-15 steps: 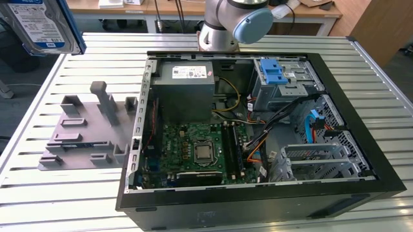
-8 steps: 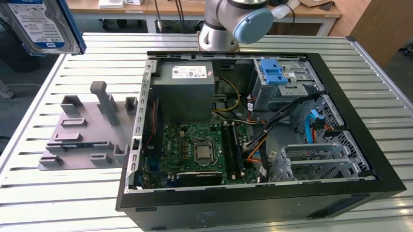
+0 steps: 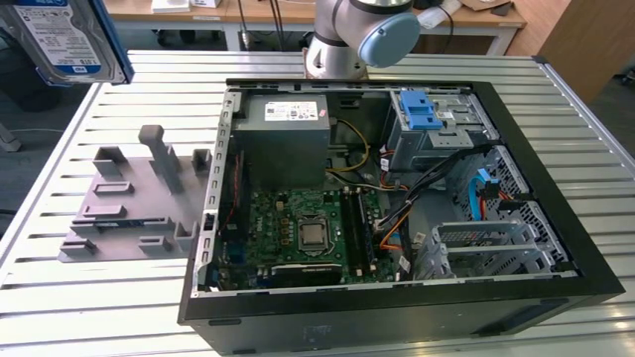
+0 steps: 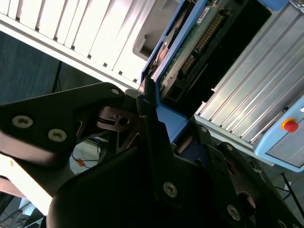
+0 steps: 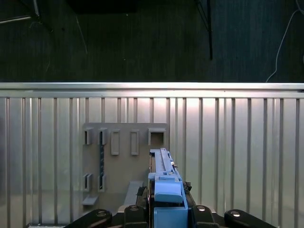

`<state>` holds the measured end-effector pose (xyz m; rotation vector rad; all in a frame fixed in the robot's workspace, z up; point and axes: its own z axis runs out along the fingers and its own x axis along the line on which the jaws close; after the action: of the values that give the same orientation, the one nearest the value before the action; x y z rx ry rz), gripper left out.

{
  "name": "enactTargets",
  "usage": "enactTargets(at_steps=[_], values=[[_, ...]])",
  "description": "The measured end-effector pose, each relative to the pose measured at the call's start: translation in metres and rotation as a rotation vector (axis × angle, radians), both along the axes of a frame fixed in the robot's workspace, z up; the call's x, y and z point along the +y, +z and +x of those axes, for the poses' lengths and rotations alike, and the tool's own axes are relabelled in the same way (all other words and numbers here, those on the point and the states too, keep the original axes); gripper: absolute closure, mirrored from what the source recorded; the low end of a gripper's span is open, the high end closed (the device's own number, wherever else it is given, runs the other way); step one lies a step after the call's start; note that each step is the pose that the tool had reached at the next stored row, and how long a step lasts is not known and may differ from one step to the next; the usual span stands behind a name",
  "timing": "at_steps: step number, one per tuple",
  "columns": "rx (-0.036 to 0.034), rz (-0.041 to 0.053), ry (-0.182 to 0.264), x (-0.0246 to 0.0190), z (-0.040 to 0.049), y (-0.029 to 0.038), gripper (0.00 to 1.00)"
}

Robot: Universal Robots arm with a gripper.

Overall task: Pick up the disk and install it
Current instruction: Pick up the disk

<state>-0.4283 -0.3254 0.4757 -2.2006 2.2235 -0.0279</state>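
The disk [image 3: 62,37], a silver hard drive with a white-and-blue label in a blue bracket, hangs high in the air at the exterior view's upper left, above the slatted table's corner. In the first wrist view the disk [image 5: 164,173] shows edge-on above the grey holder block [image 5: 124,159], with my gripper [image 5: 166,202] shut on its blue bracket. In the second wrist view the black fingers [image 4: 148,107] clamp the disk [image 4: 190,50], whose green circuit board faces the camera. The blue-latched drive cage [image 3: 436,123] sits at the back right inside the open computer case [image 3: 555,245].
The grey holder block [image 3: 129,201] lies on the slatted metal table [image 3: 89,297] left of the case. The arm's base [image 3: 347,37] stands behind the case. A motherboard [image 3: 308,234], a power supply [image 3: 282,137] and cables fill the case. A red stop button [image 4: 289,126] shows nearby.
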Motion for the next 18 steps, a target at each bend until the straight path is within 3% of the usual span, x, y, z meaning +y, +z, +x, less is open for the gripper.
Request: enactTargets(at_steps=[18], values=[[0.0011,0.0000,0.000,-0.0110,0.0113,0.0000,0.64]])
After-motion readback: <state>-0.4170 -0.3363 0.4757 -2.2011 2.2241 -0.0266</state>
